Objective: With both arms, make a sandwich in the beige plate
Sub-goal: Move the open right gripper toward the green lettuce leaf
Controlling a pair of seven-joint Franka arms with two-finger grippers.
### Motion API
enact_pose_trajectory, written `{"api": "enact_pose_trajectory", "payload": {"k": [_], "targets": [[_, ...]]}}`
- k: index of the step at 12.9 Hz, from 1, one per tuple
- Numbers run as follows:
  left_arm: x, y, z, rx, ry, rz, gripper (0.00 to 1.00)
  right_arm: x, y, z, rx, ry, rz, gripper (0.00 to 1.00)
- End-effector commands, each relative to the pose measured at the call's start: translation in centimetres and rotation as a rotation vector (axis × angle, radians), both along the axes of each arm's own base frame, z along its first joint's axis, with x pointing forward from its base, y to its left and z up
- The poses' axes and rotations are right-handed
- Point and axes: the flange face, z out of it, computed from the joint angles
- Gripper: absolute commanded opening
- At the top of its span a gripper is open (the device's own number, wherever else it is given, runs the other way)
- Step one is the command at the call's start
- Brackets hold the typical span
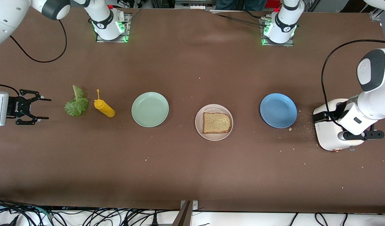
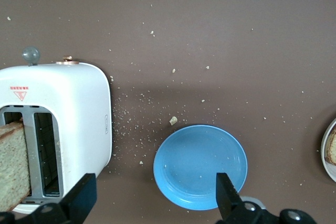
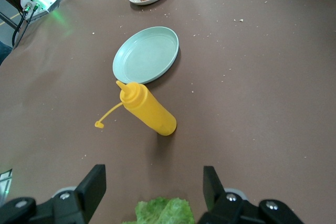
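The beige plate (image 1: 198, 123) sits mid-table with one toast slice (image 1: 216, 122) lying flat on it. A second toast slice (image 2: 11, 166) stands in a slot of the white toaster (image 1: 329, 135). The lettuce leaf (image 1: 76, 103) lies on the table toward the right arm's end. My right gripper (image 1: 43, 109) is open and empty, beside the lettuce and pointing at it; the leaf (image 3: 160, 211) shows between its fingers (image 3: 94, 187). My left gripper (image 2: 155, 195) hangs open and empty above the toaster (image 2: 63, 124) and the gap beside it.
A yellow squeeze bottle (image 1: 104, 107) lies between the lettuce and a mint-green plate (image 1: 150, 109). A blue plate (image 1: 278, 110) sits between the beige plate and the toaster. Crumbs are scattered around the toaster and the blue plate (image 2: 199, 166).
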Motion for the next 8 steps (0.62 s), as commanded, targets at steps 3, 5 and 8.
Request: {"api": "enact_pose_trajectory", "payload": {"k": [3,5,8], "targets": [[-0.1,0.0,0.3,0.035,0.0,0.0,1.0,0.1,1.7,1.5,-0.035,0.039,0.009,0.83],[-0.1,0.0,0.2,0.035,0.001,0.002,1.0,0.2,2.0,1.6,-0.036,0.065,-0.027,0.83],[-0.1,0.0,0.2,0.035,0.001,0.002,1.0,0.6,3.5,3.6,-0.081,0.14,-0.129,0.84]]}}
